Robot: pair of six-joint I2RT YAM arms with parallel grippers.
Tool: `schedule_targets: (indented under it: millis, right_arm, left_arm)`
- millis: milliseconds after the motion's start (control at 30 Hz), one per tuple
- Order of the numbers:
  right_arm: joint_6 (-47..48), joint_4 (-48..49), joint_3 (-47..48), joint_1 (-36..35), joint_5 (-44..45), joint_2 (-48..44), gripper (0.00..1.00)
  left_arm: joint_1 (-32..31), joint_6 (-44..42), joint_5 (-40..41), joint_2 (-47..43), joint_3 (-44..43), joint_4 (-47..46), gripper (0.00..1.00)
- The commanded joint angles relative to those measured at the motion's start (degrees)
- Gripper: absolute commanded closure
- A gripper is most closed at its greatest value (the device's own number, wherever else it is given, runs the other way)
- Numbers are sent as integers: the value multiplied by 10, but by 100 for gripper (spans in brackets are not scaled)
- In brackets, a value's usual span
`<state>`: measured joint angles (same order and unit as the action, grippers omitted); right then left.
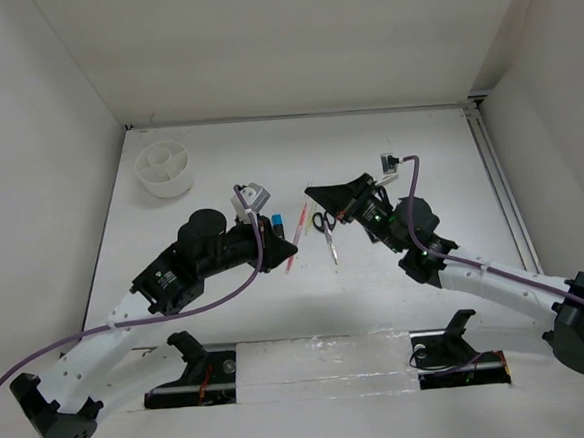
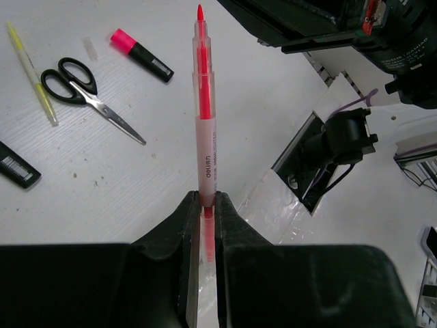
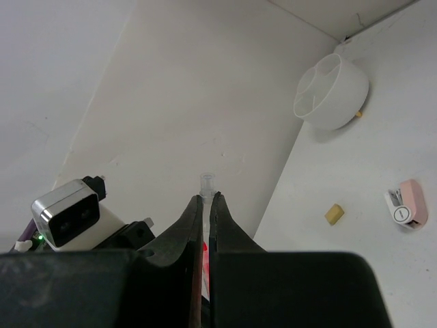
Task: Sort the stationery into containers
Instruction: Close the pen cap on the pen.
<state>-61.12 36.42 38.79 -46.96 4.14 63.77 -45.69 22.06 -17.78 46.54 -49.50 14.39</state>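
The pink pen (image 2: 206,123) is off the bench (image 1: 418,150), held by its back end in the left gripper (image 2: 207,199). The gripper's two fingers are pressed against the barrel from both sides. The pen's red tip is bare and points away from the gripper, out over the middle of the bench. The tip does not touch the surface.

On the bench to one side of the pen lie the black-handled scissors (image 2: 97,106), closed. The thin pale-yellow stick (image 2: 32,75) is just beside their handles. The pink-capped marker (image 2: 141,55) lies a little past the scissors, apart from them. In the top view the blue-capped marker (image 1: 276,221) lies close by the left gripper.

The right gripper (image 3: 207,199) faces the left one across this cluster. Its fingers are pinched on a thin clear-tipped piece (image 3: 206,183) with red showing inside. What that piece is cannot be made out.

Beyond the right gripper, the tan eraser (image 3: 333,214) and the small white-pink piece (image 3: 407,206) lie on the bench, apart from each other.

The round white cup (image 3: 345,102) stands upright in the far left corner of the bench, its inner dividers visible. It is well apart from the pen and from both grippers.
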Motion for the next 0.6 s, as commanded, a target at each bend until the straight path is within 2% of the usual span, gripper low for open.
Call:
schedule_targets:
  millis: [0, 567]
  right_arm:
    - [0, 44, 19, -5, -4, -14, 100]
    - [5, 44, 14, -5, -9, -8, 100]
  left_arm:
    - [-1, -3, -2, -1, -6, -16, 100]
    - [-1, 3, 15, -7, -6, -16, 100]
